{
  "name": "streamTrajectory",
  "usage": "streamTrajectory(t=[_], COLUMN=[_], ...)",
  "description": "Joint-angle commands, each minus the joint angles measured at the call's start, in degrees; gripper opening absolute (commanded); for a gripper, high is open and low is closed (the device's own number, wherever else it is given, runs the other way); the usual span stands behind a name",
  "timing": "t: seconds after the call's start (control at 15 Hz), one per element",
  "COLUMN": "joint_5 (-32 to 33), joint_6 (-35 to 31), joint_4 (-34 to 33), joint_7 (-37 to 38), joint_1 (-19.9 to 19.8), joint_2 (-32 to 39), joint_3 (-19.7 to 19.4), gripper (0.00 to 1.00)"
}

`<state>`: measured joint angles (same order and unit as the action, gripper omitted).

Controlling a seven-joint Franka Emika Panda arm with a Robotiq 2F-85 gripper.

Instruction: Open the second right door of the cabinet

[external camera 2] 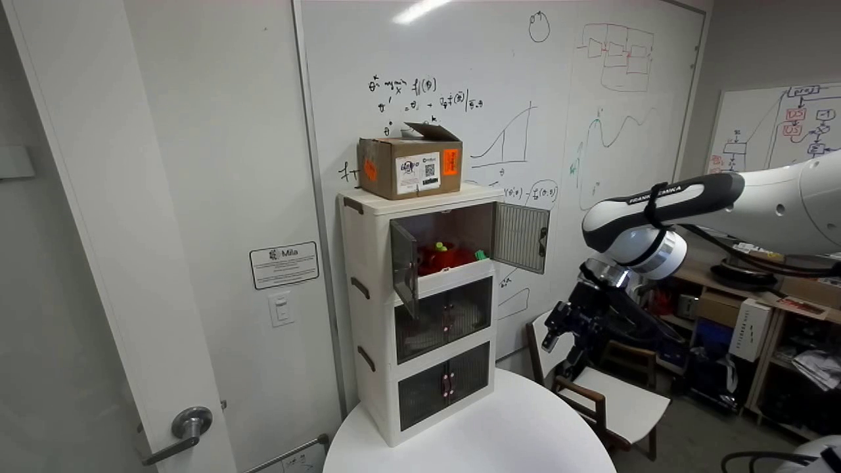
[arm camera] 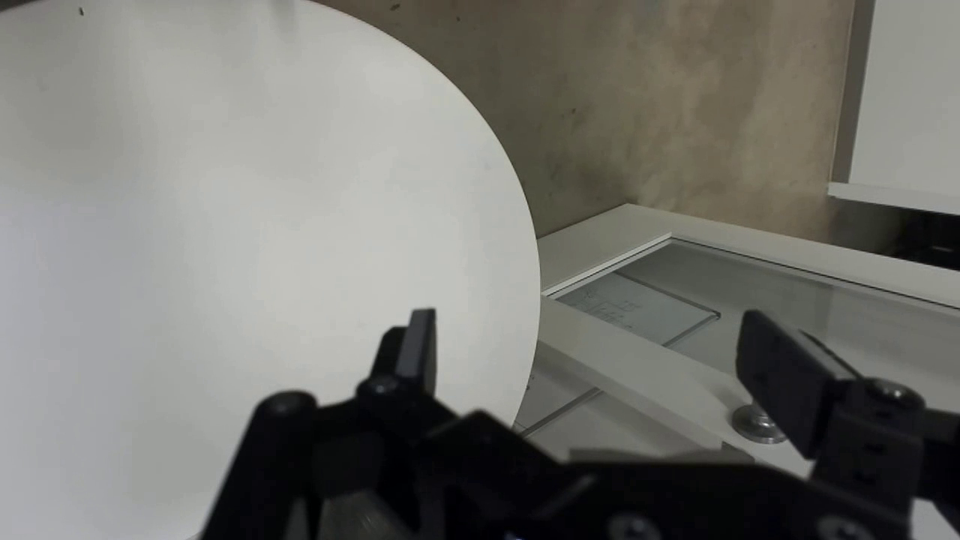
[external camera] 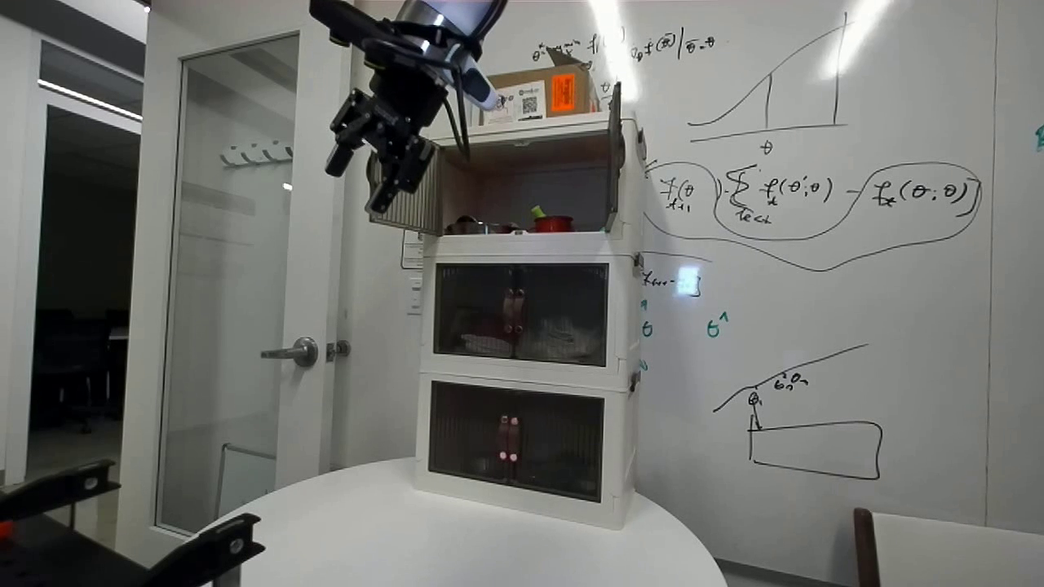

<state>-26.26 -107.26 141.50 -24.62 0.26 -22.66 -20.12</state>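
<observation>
The tall white cabinet [external camera: 522, 246] stands on a round table and also shows in an exterior view [external camera 2: 371, 315]. Its second right door [external camera: 563, 302], a dark see-through pane in the middle tier, is shut and also shows in an exterior view [external camera 2: 473, 303]. Brown handles sit where the two middle doors meet. Both top-tier doors stand open. My gripper [external camera: 359, 183] is open and empty, in the air apart from the cabinet; it also shows in an exterior view [external camera 2: 560, 355]. In the wrist view its fingers [arm camera: 589, 330] are wide apart, with the cabinet out of view.
A cardboard box [external camera 2: 410, 167] sits on the cabinet. A red pot [external camera: 555, 223] is in the top tier. The open top-left door [external camera 2: 405, 263] sticks out. The white table [arm camera: 262, 187] lies below my gripper. A chair [external camera 2: 621, 404] and a glass room door [external camera: 236, 285] stand nearby.
</observation>
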Motion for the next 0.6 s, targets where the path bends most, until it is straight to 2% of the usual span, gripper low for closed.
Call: streamTrajectory(t=[0.0, 0.2, 0.53], joint_5=[-1.47, -13.16, -33.29], joint_6=[2.33, 0.27, 2.19], joint_4=[0.56, 2.79, 1.14], joint_7=[-2.96, -12.42, -29.35], joint_1=[-1.68, 0.38, -1.88], joint_2=[0.88, 3.89, 14.45], joint_3=[1.4, -0.21, 0.37], gripper=[1.0, 1.0, 1.0])
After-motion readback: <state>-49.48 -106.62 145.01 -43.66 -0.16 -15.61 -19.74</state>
